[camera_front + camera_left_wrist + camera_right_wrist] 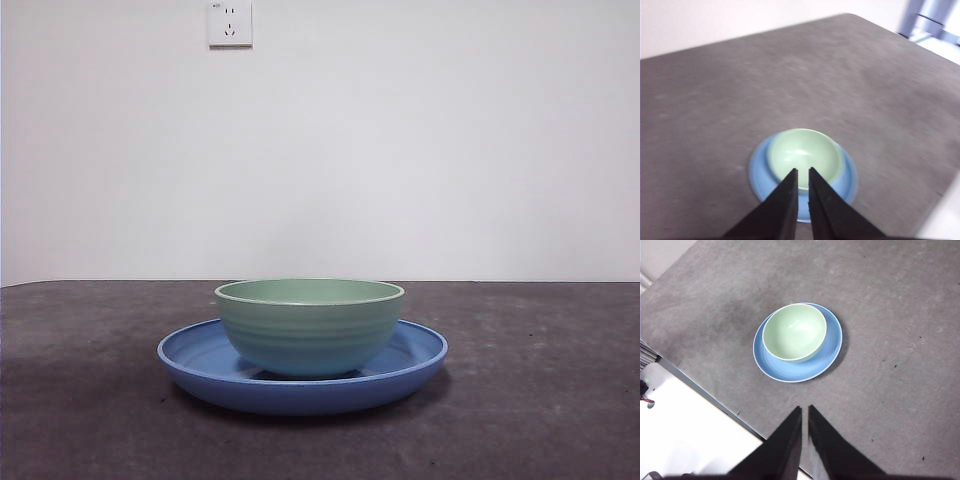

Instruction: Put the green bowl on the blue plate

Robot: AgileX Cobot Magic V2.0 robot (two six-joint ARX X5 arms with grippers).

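The bowl (309, 326) sits upright on the plate (200, 362), a little right of its middle, in the centre of the surface (540, 400). Both hands, left (803, 171) and right (805, 408), are closed, empty and well above. The placing looks done.

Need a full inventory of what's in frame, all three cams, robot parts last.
green bowl: one, pale mint green, upright on the blue plate, empty.
blue plate: one, medium blue, on the table under the bowl.
table: one, dark grey, bears the plate.
wall socket: one, white, high on the white wall behind the table.
left end effector: one, black, jaws close together, up above the bowl and holding nothing.
right end effector: one, black, jaws close together, high over the table off to the plate's side, holding nothing.
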